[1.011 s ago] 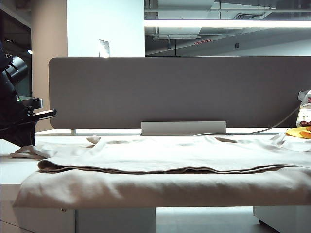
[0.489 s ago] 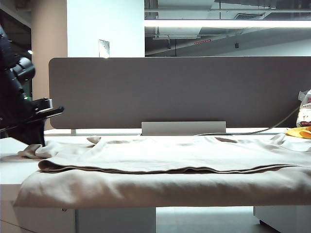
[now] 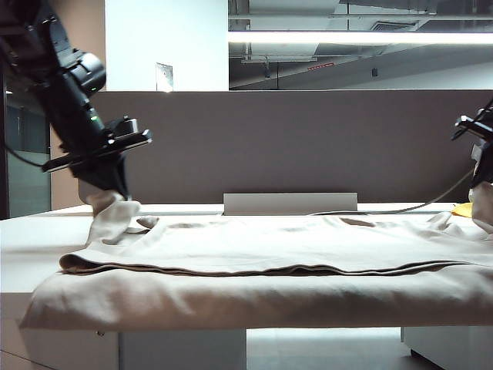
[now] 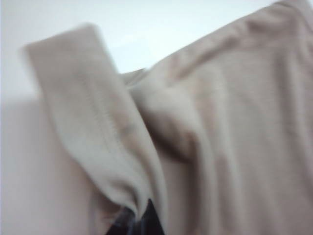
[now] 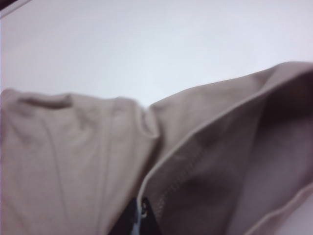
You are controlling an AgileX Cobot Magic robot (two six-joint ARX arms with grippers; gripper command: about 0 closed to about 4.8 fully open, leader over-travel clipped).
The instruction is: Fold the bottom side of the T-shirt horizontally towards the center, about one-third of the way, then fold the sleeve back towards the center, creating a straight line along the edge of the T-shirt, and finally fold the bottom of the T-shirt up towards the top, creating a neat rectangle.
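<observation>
The T-shirt (image 3: 254, 254) lies spread across the tabletop (image 3: 31, 231), front part draped over the near edge. The left claw (image 3: 108, 202) pinches a sleeve (lifted at the left edge); the right claw (image 5: 139, 218) grips fabric at the right edge.
</observation>
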